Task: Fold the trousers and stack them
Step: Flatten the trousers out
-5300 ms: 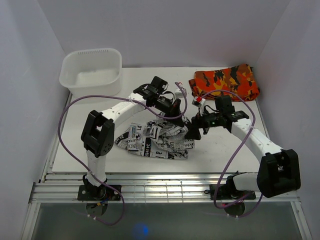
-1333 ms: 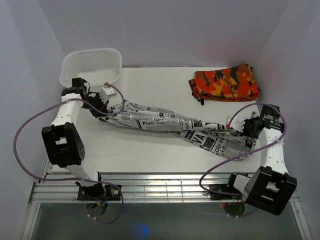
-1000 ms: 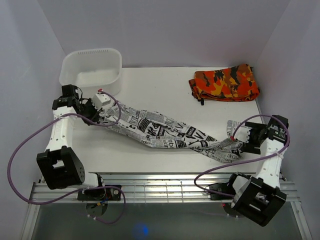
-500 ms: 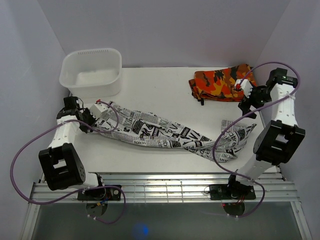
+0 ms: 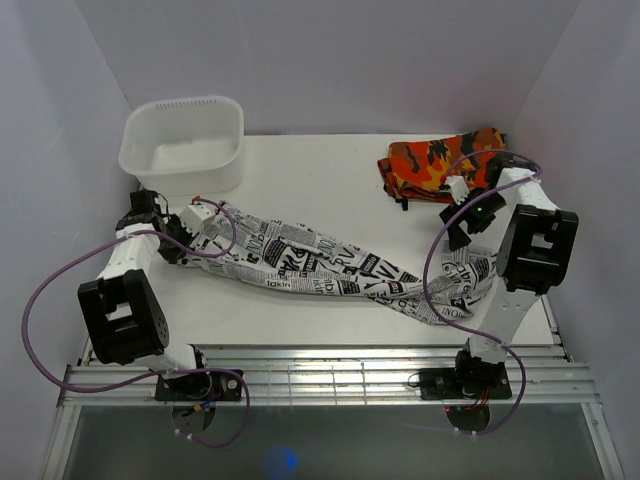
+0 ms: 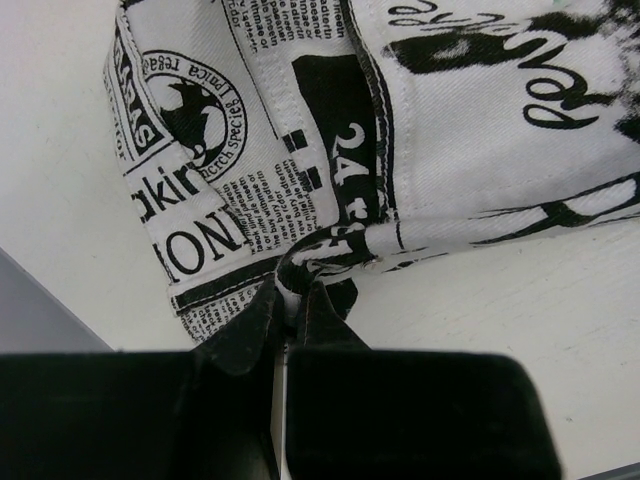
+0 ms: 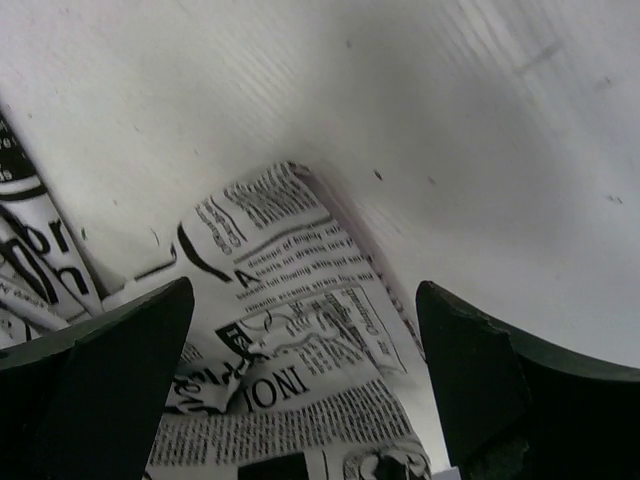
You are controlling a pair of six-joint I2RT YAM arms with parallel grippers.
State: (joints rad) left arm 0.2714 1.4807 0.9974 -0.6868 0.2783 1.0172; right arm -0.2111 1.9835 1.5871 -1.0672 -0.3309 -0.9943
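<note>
The newspaper-print trousers [image 5: 330, 265] lie stretched across the table from far left to near right, twisted in the middle and bunched at the right end [image 5: 462, 285]. My left gripper [image 5: 185, 235] is shut on the trousers' left end; in the left wrist view [image 6: 293, 300] its fingers pinch a dark seam of the fabric [image 6: 330, 150]. My right gripper [image 5: 462, 222] is open and empty, hovering just above the right end. In the right wrist view its gripper [image 7: 300, 350] has the printed cloth [image 7: 300, 330] lying between and below its spread fingers.
A white plastic tub [image 5: 183, 143] stands at the back left. A folded orange, red and black camouflage garment [image 5: 445, 165] lies at the back right, just behind my right gripper. The enclosure walls are close on both sides.
My right gripper let go of the trousers' right end, swung up toward the camouflage garment, and has now come back down over that end, open. The left gripper keeps its hold and has moved far to the left.
</note>
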